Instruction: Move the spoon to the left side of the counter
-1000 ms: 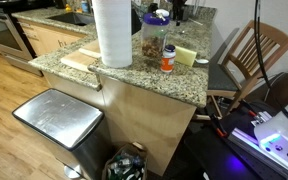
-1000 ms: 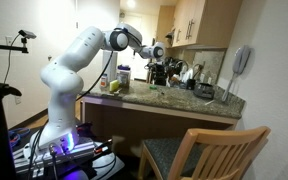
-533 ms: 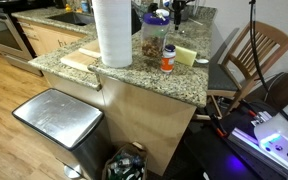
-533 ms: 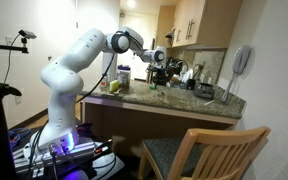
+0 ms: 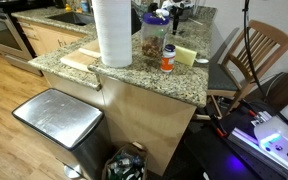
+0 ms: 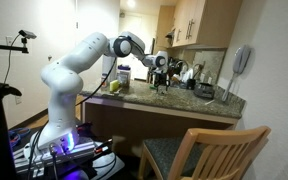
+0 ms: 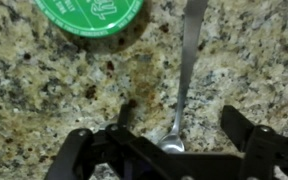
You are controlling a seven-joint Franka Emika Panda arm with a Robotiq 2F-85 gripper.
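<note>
Straddling the spoon point(image 7: 187, 70) on the speckled surface point(image 7: 44, 80), wrist view: fingers point(image 7: 246, 130) open, either side of its bowl, gripping nothing. Judged step: pre-grasp; next, closing, then lifting clear of the green lid point(image 7: 89, 12). In an exterior view: arm point(image 6: 79, 52) over counter, plenty of bare room, edge near.

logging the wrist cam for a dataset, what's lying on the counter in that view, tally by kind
spoon: 1
green lid: 1
total: 2
</note>
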